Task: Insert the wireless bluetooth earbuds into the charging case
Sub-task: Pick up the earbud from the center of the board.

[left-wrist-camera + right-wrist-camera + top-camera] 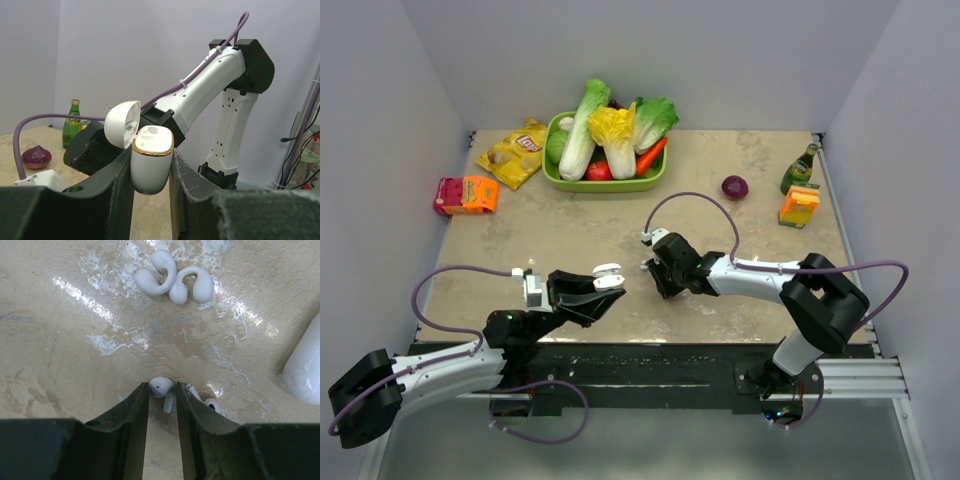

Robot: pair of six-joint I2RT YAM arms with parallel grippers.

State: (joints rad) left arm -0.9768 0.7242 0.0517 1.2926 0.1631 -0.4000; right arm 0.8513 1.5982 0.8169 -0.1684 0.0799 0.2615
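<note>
Our left gripper (pixel 148 172) is pinching the small white rounded plastic charging case (pixel 151 150) by its lower body. It holds the case upright and raised off the table with the hinged lid (pixel 121 124) swung back, so the hollows inside the gold-trimmed rim face up, open for loading. The two tiny white short-stemmed plastic earbuds are not in it yet. Both lie on the beige stone-patterned table (pixel 75 340) under our right gripper (pixel 162 396). Its fingers stand narrowly apart astride the nearer earbud (pixel 161 386), with the head at the tips and the stem pointing back into the gap; whether they press on it we cannot tell. The other earbud (pixel 211 404) lies just outside the finger on the right of the wrist view, close enough, we judge, to be nudged. Ahead, a pair of white hook-shaped earpieces (pixel 175 282) lies well away from our fingers, with open tabletop between, so we judge there is room to lift and swing toward the case.
</note>
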